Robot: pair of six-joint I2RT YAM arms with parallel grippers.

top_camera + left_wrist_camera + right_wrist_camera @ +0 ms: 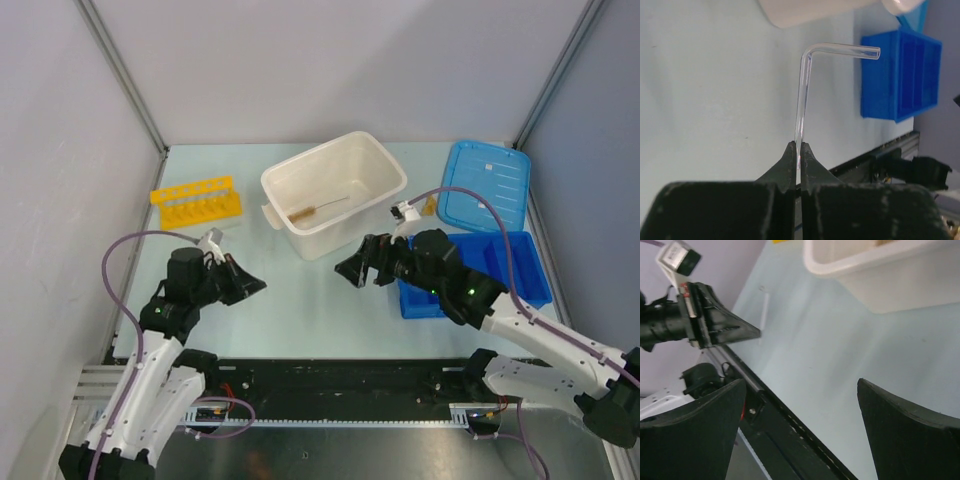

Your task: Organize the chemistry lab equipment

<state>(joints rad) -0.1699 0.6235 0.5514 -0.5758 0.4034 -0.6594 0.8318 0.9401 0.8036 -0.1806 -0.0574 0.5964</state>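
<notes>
Pinching a bent clear tube by one end in my left gripper.
Light, stiff, slick, likely brittle: squeeze gently, off the bend; right gripper spread, empty.

**A pale booth around a mint worktop**

We see a pale green-blue worktop closed in on three sides by plain grey-white panels: a back wall, a left wall and a right wall. Slim metal posts rise from the worktop's two far corners, one left and one right. Along its near edge runs a dark rail, with a grey metal plate below it. The light is soft and even, and shadows on the worktop stay faint.
</notes>
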